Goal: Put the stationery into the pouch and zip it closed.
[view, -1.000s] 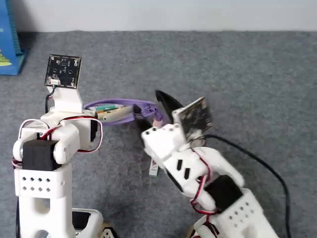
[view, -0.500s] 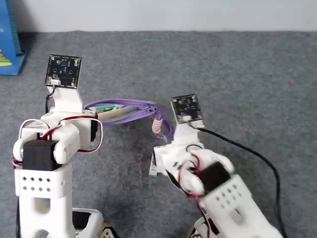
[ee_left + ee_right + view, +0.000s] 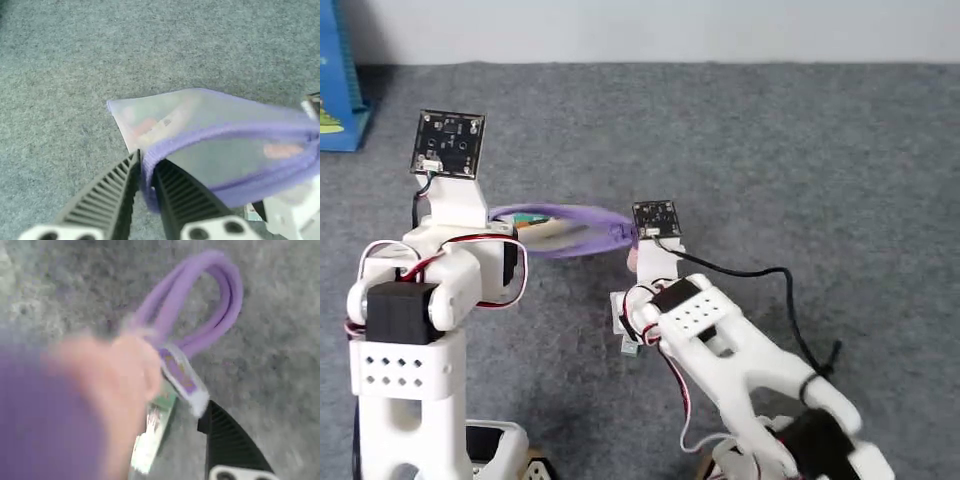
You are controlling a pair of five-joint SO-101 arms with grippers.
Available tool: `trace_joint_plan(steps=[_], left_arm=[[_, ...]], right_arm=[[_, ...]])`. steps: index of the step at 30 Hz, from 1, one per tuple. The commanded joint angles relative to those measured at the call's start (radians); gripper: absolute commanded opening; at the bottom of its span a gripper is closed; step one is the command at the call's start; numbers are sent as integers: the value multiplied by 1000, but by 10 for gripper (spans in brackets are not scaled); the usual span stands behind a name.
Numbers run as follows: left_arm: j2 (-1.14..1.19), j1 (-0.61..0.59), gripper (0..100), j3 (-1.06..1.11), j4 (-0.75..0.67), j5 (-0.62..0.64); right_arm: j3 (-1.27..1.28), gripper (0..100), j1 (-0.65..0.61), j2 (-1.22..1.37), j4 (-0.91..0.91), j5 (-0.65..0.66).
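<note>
Left arm (image 3: 445,265) extended forward with jaws nearly closed; right arm (image 3: 720,350) angled toward it.

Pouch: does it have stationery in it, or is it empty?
Not empty. Through the translucent wall of the pouch, the left wrist view shows orange and pale items inside; a small green-and-white item lies outside on the table.

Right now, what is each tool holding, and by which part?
Left tool grips the pouch by its purple zipper edge; for the right tool it cannot be told.
</note>
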Motion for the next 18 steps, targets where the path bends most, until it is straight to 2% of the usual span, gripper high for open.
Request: trace_joint_plan(steps=[1,5,10,14,18], left_arm=[[2,-2,12,-28,9,-12],[2,-2,12,-28,9,-12],[2,-2,12,-28,9,-12],[2,-2,12,-24,9,-12],[0,-2,12,-18,8,-12]], right_arm=[[-12,166,1,56,-70,-8],[-12,165,1,104,-114,-5],[-38,157,1,114,-76,-6],[-40,8,7,104,-28,-6],[-40,21,7,50,61,-6]])
